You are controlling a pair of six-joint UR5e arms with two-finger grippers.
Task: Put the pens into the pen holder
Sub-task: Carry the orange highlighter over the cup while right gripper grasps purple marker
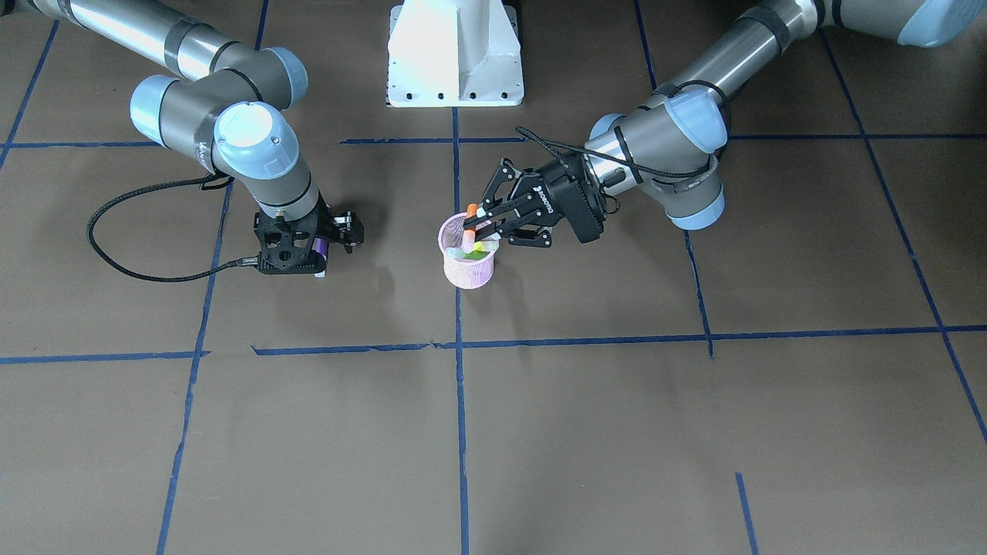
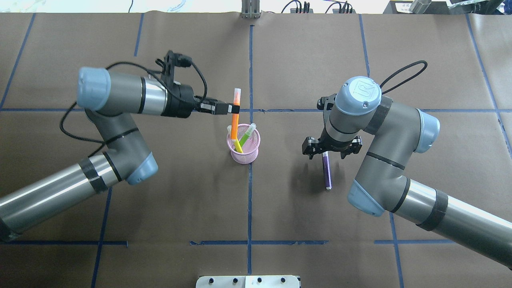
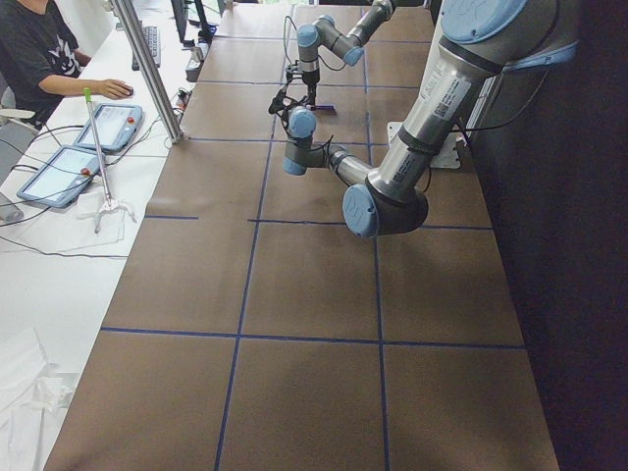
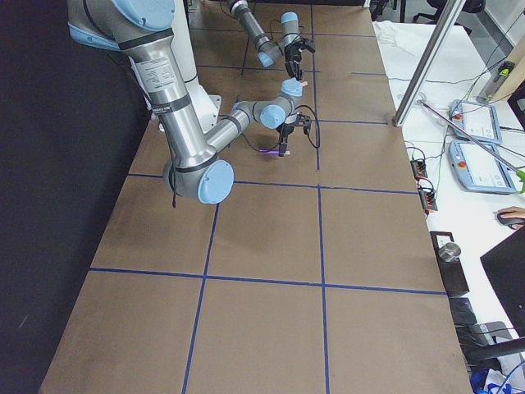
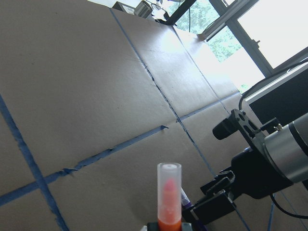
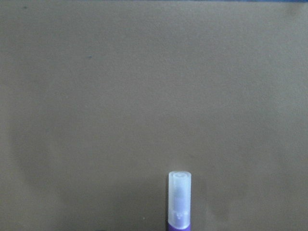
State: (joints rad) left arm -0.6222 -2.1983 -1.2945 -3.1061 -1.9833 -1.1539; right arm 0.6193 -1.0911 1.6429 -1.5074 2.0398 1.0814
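The pink mesh pen holder stands near the table's centre. A green pen and a yellow one lean inside it. My left gripper is shut on the orange pen. It holds that pen aslant, lower end above the holder's rim. The purple pen lies flat on the table to the robot's right of the holder. My right gripper points straight down over its far end, open, jaws spread to either side of the pen.
The white robot pedestal stands behind the holder. A black cable loop trails beside the right arm. Blue tape lines cross the brown table. In the left side view a seated person and two tablets sit off the table.
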